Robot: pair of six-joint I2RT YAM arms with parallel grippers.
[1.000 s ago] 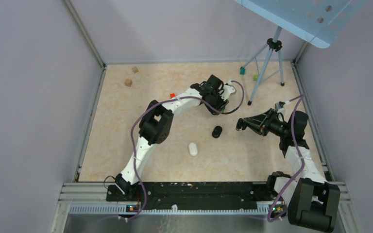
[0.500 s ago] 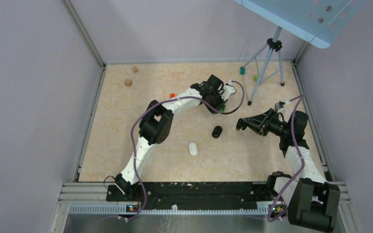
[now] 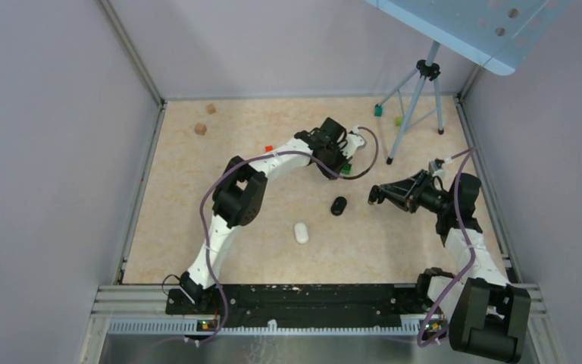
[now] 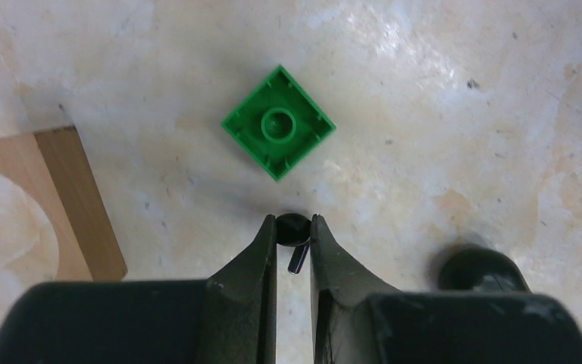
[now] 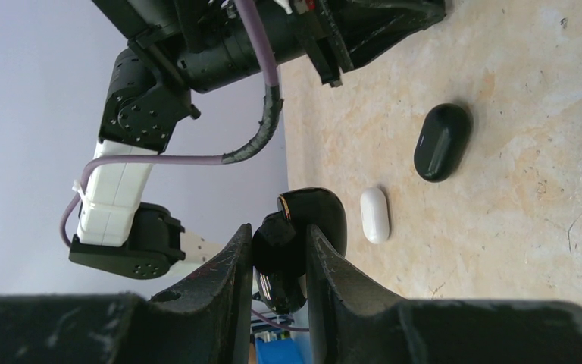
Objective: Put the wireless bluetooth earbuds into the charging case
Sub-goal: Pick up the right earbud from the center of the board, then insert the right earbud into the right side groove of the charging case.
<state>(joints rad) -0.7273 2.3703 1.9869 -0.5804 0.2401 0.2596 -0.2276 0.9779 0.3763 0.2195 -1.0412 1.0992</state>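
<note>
A small black earbud with a short stem is held low over the marbled table, just below a green brick. My left gripper is down at it, both fingertips pressed against the bud's round head. In the top view this gripper is at mid-table, far side. My right gripper is shut on a glossy black charging case with its lid open, held above the table; from above it points left. A blurred dark rounded thing lies right of my left fingers.
A closed black case and a white case lie mid-table. A wooden piece lies left of the left gripper. A tripod stands at the back right, with small blocks along the far side.
My left jaws have closed in onto the earbud, and the left arm has shifted slightly. The right arm and the case in it have not moved.
</note>
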